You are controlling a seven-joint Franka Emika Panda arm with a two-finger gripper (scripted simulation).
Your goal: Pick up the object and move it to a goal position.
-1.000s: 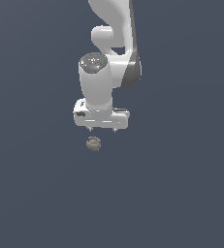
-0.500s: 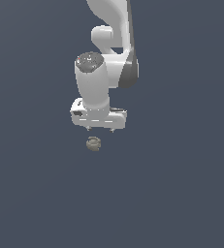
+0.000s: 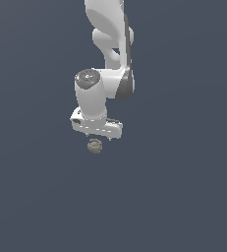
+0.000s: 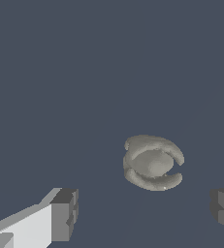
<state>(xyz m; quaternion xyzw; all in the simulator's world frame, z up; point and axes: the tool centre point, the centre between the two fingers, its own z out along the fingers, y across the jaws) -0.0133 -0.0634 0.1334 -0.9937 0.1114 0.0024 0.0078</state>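
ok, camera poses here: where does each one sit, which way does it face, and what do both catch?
Exterior view: sits off the arm, looking at the scene from outside; it frames the white arm, the gripper and the object just beneath it on plain dark ground.
Wrist view: sits on the wrist, looking out past the jaws; two dark fingertips stand wide apart, with the object in view between them and beyond them.
Shared: both show the object, ungrasped, and the open jaws.

Flat, even, rather dim simulator light, sharp throughout with no glare, blur or edge distortion, and only soft shading on the arm (image 3: 107,59).
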